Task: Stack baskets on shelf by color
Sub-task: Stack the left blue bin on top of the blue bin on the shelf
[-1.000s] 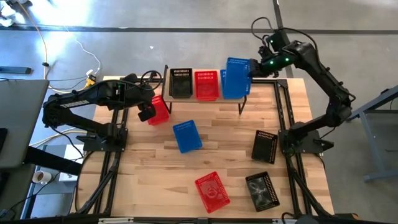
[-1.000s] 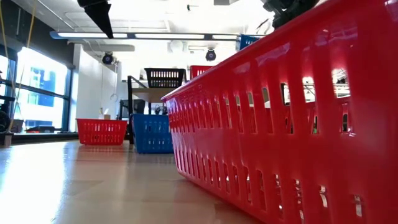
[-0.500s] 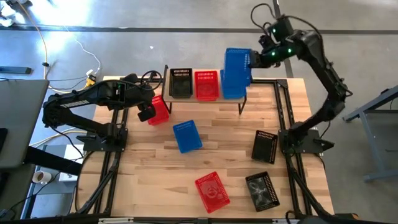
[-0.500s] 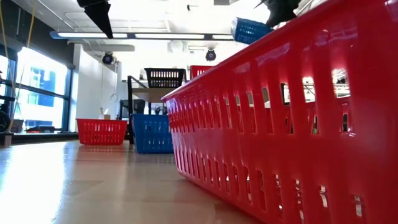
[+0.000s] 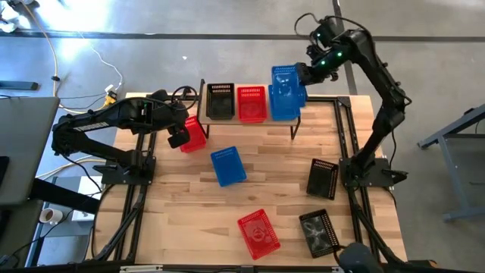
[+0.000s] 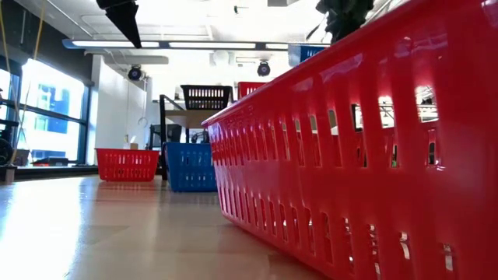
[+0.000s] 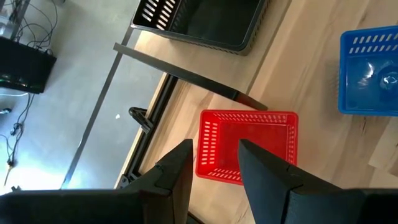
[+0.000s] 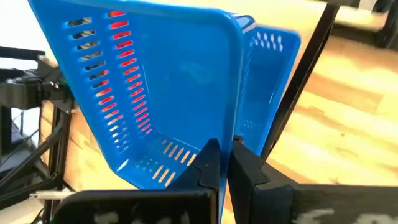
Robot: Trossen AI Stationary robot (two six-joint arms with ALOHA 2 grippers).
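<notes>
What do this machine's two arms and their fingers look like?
Both arms are dark, jointed and slender, rising from black frames at the table's sides. The right arm shows small green lights near its wrist, with a black cable looping above. The left arm carries cable loops too. Each ends in two flat, dark, angular fingers.

Bright, even overhead light throughout. Strong glare patch on grey floor (image 5: 83, 42) at upper left of high view. Ceiling strip lights (image 6: 179, 44) blown out in low view; window (image 6: 47, 109) bright at left. Near red basket (image 6: 366, 155) soft, out of focus. Sheen on wooden tabletop (image 6: 117, 233). Shadows faint, short.
</notes>
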